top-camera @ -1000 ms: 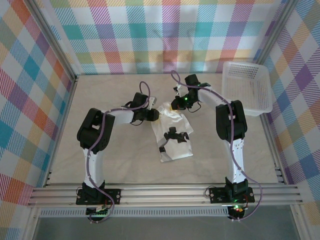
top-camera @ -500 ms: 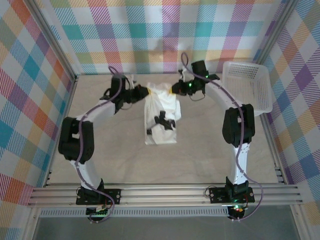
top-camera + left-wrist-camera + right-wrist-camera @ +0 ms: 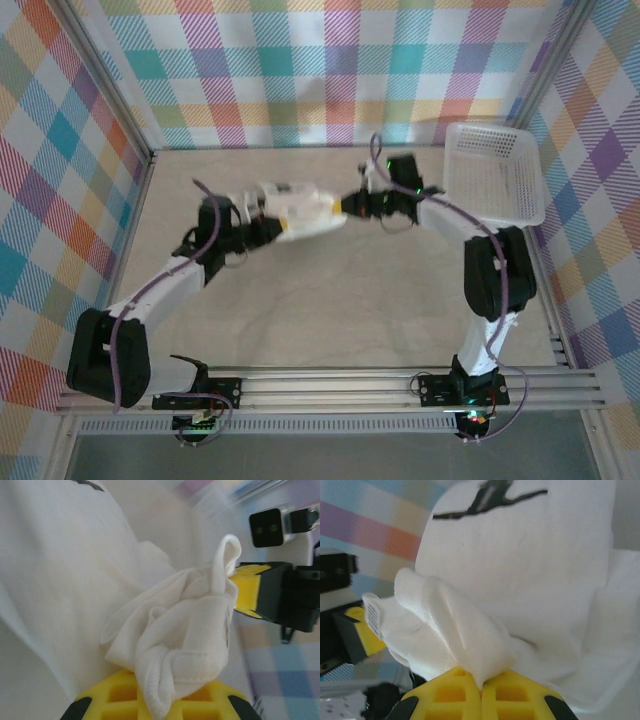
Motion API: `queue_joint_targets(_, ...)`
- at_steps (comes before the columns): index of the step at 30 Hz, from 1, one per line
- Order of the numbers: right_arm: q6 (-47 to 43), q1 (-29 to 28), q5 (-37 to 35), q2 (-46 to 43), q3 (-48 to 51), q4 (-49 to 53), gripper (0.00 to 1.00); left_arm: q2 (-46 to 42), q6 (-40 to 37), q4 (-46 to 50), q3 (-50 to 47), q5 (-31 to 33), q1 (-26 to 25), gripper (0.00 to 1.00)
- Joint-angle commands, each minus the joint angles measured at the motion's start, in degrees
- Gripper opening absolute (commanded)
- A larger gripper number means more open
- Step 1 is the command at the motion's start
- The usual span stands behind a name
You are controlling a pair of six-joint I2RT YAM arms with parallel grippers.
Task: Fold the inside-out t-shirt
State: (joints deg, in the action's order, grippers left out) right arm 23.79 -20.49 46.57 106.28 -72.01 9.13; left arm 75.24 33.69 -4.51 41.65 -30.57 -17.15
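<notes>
The inside-out t-shirt is a white bunch held up between both grippers over the back middle of the table. My left gripper is shut on its left end, where folded hem cloth spills over the yellow fingers. From the other side my right gripper is shut on the right end, a pinch of cloth caught between its yellow fingers. The shirt body hangs beyond, with a dark print near its far edge. The two grippers are close together.
A white mesh basket stands at the back right, just beyond the right arm's elbow. Checked walls enclose the table on three sides. The tan tabletop lies bare below the shirt, with the aluminium rail at the near edge.
The shirt has risen off the table from a long hanging strip into a short bunch. Both grippers rose and went toward the back, then came back toward the front, and the left arm stretched out from its base.
</notes>
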Motion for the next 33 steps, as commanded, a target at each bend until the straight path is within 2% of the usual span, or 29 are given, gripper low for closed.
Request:
queue_joint_targets(1,1.70,-1.17,2.53,-2.84,6.52,-1.23,0.00,-2.16,2.58,1.41,-5.93,1.64,-2.07,0.00)
queue_joint_targets(4,1.55,-2.10,1.56,-5.47,8.18,0.14,0.00,-4.77,2.20,3.46,-7.66,3.07,-2.28,0.00)
queue_joint_targets(8,0.39,-3.62,0.13,-6.25,4.17,2.87,0.00,-8.29,-1.68,9.07,-3.70,7.97,-2.28,0.00)
queue_joint_targets(10,0.55,-4.08,-1.08,-4.99,0.67,3.17,0.00,-9.15,-3.35,12.16,-1.08,13.71,-2.28,0.00)
queue_joint_targets(13,1.07,-4.55,-4.86,-0.53,-6.13,4.92,0.00,-7.51,-3.36,17.94,2.48,27.61,-1.72,0.00)
queue_joint_targets(16,0.46,-5.45,-8.08,5.23,-11.35,4.77,0.00,-1.50,-4.85,15.40,2.23,35.69,-0.66,0.00)
queue_joint_targets(20,-2.93,-7.25,-8.79,14.92,-20.24,7.48,0.00,8.27,-4.54,5.61,0.25,35.66,1.20,0.00)
queue_joint_targets(24,-2.68,-7.59,-7.50,21.53,-24.86,9.26,0.00,15.09,-4.72,2.84,2.52,34.12,1.98,0.00)
queue_joint_targets(26,-3.83,-7.55,-8.00,22.48,-26.78,11.64,0.08,15.38,-4.52,1.50,2.49,34.87,2.86,0.02)
queue_joint_targets(28,-5.84,-7.55,-9.72,21.89,-29.22,15.39,0.29,14.34,-4.43,1.27,2.87,34.86,4.30,0.13)
queue_joint_targets(31,-7.26,-6.91,-13.10,17.62,-29.72,18.78,0.45,9.25,-5.33,4.29,4.36,34.46,5.94,0.31)
queue_joint_targets(33,-6.97,-6.20,-15.99,12.34,-26.50,18.13,0.51,3.67,-6.23,7.37,4.85,33.76,6.99,0.44)
